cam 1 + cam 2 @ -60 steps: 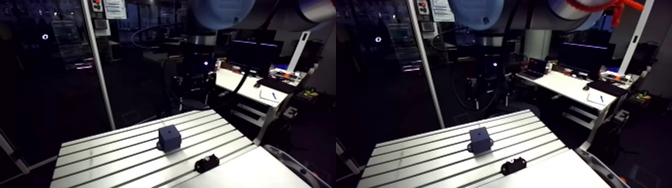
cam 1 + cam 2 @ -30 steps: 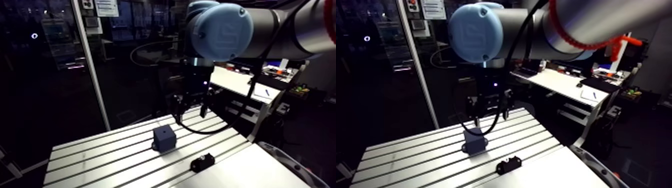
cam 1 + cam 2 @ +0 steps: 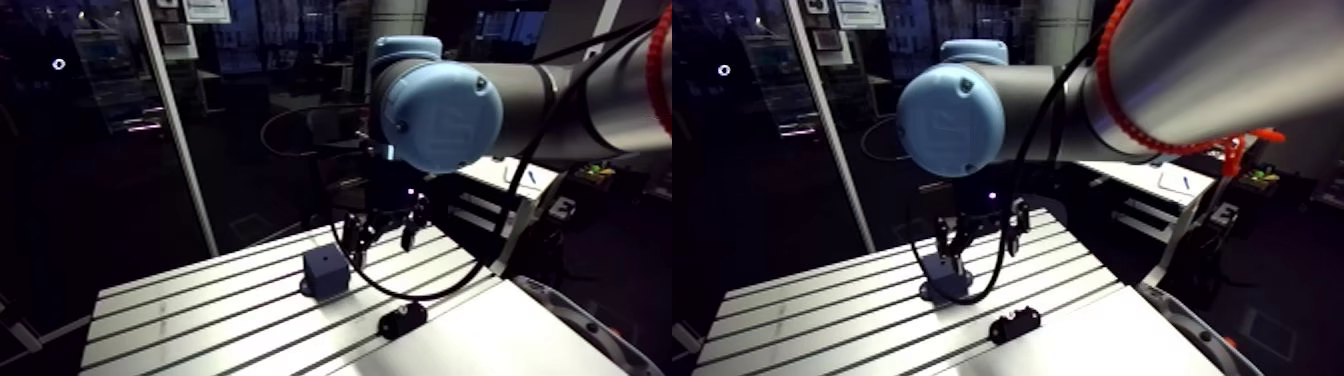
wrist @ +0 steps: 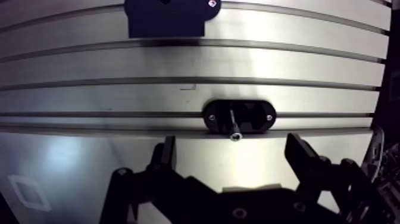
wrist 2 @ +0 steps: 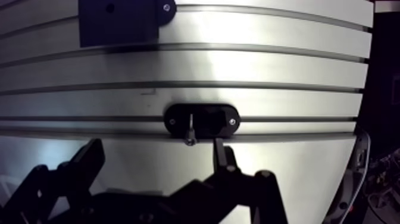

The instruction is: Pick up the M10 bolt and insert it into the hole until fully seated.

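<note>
**Operator:** Lower than a moment ago, my gripper (image 4: 232, 149) hangs empty with its fingers spread, just short of the M10 bolt (image 4: 233, 124).

**Desk:** Where does it stand?

**Operator:** Upright in a black cradle (image 4: 256, 116) on the slotted table (image 4: 89, 65), head up. The dark block (image 4: 169, 15) sits beyond it. I judge the bolt to be stiff, smooth, light steel. I'd pinch the shank squarely, or it may tilt.

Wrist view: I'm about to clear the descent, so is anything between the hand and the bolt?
Nothing visible does. The bolt rests on its black holder just ahead of the open hand, with only the slotted table beneath the gap.
</note>
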